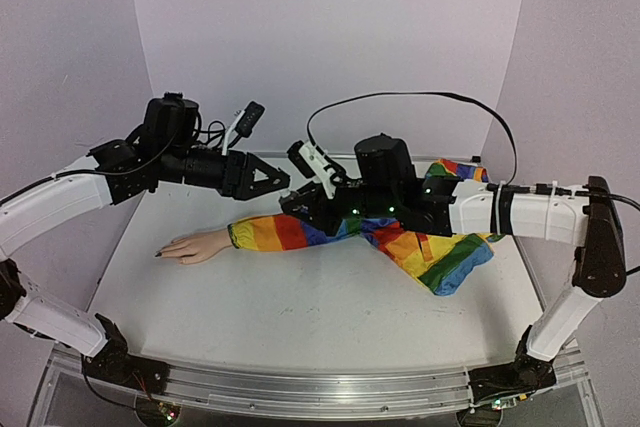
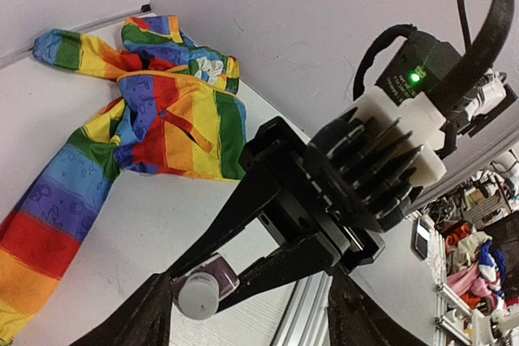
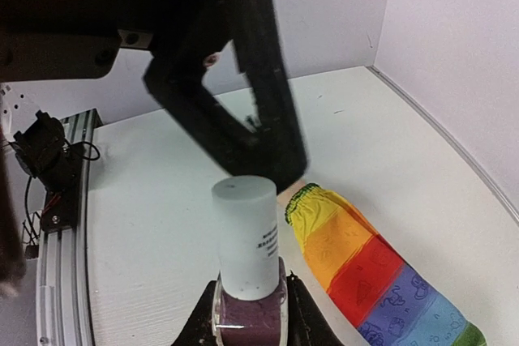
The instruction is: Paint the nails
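Observation:
The pale mannequin hand (image 1: 196, 245) lies palm down at the left of the table in a rainbow-striped sleeve (image 1: 285, 232). Its nails (image 1: 159, 253) are tiny; one fingertip looks dark. My right gripper (image 3: 247, 309) is shut on the purple glass body of a small polish bottle (image 3: 246, 281) with a white cap (image 3: 246, 232), held on its side above the sleeve. In the top view the right gripper (image 1: 298, 205) is near the sleeve's middle. My left gripper (image 1: 272, 179) is open just beside it, one finger (image 3: 235, 111) close over the cap. The bottle also shows in the left wrist view (image 2: 199, 291).
The rest of the rainbow garment (image 1: 440, 247) lies bunched at the right, under my right arm. A metal rail (image 1: 300, 392) runs along the near table edge. Lilac walls close the back and sides. A black cable (image 1: 420, 97) loops above the right arm.

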{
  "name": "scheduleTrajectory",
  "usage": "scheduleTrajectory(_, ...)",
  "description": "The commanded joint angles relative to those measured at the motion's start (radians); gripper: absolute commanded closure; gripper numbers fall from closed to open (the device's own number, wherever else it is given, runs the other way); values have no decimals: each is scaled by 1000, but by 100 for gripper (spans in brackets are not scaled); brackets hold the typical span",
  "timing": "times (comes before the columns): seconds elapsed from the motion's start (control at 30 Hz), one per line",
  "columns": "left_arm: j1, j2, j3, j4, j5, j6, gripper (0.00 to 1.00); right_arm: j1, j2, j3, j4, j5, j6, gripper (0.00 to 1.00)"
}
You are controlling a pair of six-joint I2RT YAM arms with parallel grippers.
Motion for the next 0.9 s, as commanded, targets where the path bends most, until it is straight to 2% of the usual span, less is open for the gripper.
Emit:
scheduleTrajectory(0.0,0,-3,51,-68,-37,-11,42,11,-9,47,25,75,-25,100)
scheduleTrajectory(0.1,0,10,56,-68,-46,-20,52,15,-8,47,24,77,-24,100)
scheduleTrajectory(0.3,0,65,82,-68,4,-34,50,25,-8,48,24,77,-34,100)
scheduleTrajectory(0.57,0,80,93,-60,15,-32,76,31,-5,50,25,78,-36,100)
scheduleTrajectory(0.67,-4,81,90,-60,25,-17,91,31,-9,47,33,72,-34,100)
scheduleTrajectory(0.73,-15,79,87,-60,32,19,98,31,-12,44,40,58,-24,100)
scheduleTrajectory(0.8,-31,66,77,-60,45,95,100,31,-18,41,48,15,-17,100)
scheduleTrajectory(0.87,-45,46,57,-60,80,183,100,22,-22,44,47,-95,-15,100)
